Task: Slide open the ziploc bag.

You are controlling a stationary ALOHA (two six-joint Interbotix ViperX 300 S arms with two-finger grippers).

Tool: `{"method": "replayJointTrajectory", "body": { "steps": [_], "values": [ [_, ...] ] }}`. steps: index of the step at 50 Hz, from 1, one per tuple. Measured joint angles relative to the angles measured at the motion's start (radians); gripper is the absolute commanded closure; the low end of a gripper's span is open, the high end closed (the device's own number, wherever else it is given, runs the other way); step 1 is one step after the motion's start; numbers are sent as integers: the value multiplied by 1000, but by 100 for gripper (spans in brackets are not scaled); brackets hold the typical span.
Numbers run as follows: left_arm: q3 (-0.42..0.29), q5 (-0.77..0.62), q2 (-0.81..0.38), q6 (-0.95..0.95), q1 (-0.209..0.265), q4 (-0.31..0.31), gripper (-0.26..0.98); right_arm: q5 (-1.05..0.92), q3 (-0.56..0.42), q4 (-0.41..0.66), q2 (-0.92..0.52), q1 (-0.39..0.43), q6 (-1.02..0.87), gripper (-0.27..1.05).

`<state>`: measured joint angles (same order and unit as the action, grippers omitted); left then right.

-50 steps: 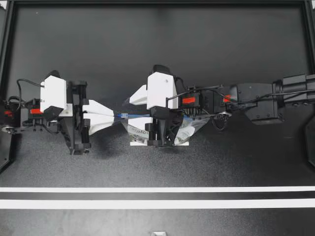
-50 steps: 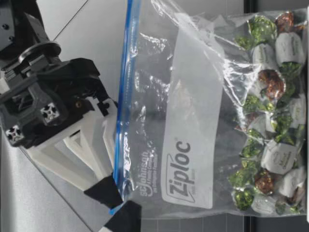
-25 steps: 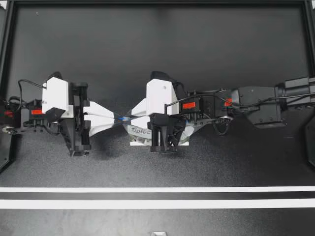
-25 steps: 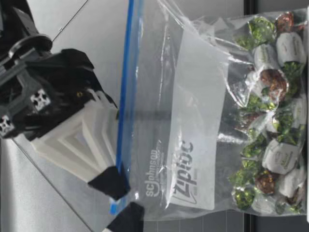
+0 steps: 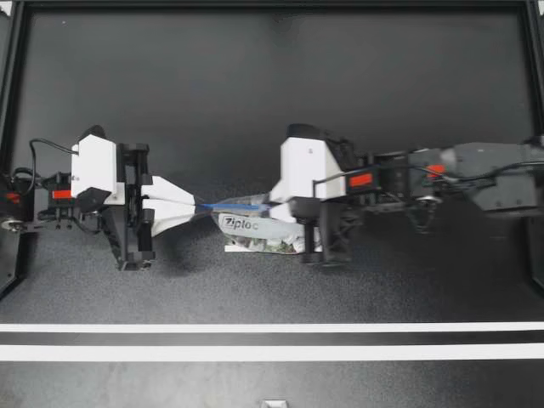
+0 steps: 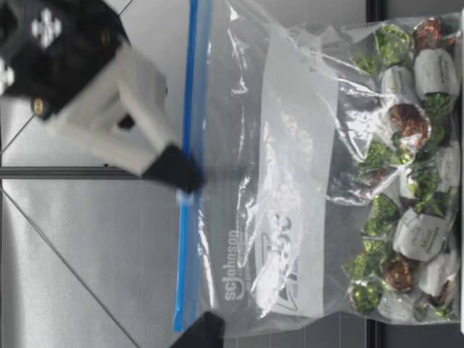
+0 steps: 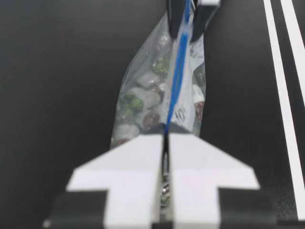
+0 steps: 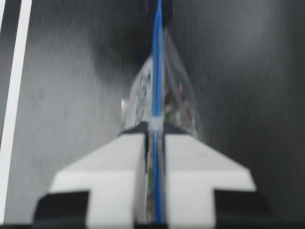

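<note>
Holding the corner: my left gripper [image 5: 197,204] has its fingers pinched tight on one top corner of the bag [image 5: 255,228].
Right gripper: my right gripper [image 5: 270,206] squeezes the blue strip [image 5: 234,206] from both sides.
Bag: it stands on the table [image 5: 255,102] between the two grippers. The strip is at its top and the candies [image 6: 406,181] are at its bottom.
Slider: a small pale bit [image 8: 155,125] sits on the strip right at my right fingers. I think that is the slider, but it is hard to see.
Done: my right gripper is well apart from my left one, about halfway along the strip that shows. So I think the bag is partly unzipped.
Cannot tell: the strip looks like one thin line, so I cannot see a gap.
Left to do: slide along the rest of the strip to the far corner, which is hidden under my right arm.
</note>
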<state>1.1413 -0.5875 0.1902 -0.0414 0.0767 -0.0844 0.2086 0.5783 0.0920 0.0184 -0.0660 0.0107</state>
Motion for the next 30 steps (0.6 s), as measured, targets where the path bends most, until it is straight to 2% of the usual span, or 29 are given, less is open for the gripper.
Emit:
{"method": "replayJointTrajectory", "body": {
  "steps": [15,30],
  "values": [
    [14,0,0,2,0,0,87,15,173,0,153,-5,0,92],
    [26,0,17,2,2,-3,87,14,256,-2,262,-26,-2,92]
  ]
}}
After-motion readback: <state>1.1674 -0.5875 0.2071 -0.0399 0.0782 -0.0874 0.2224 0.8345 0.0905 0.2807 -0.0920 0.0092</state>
